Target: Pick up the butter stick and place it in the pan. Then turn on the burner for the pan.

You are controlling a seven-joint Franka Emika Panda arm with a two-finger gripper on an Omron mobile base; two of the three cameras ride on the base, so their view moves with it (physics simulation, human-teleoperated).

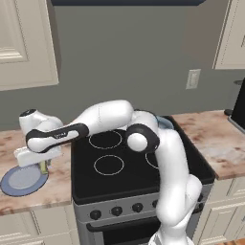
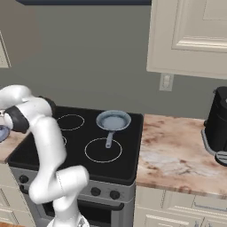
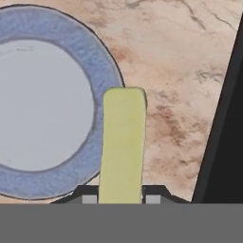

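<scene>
While I look along the hand, the butter stick point(image 3: 122, 144) rises between the jaws, which are clamped on its near end; my gripper point(image 3: 120, 198) holds it over the worktop point(image 3: 180, 61), its far end overlapping the rim of the plate point(image 3: 28, 185). It is a pale yellow, smooth, rounded bar. That plate is flat, round and blue, with a lighter centre. Marbled tan stone forms the worktop. On the black stove point(image 2: 128, 155) sits the pan point(image 2: 113, 120), round, blue-grey, with a thin handle.
</scene>
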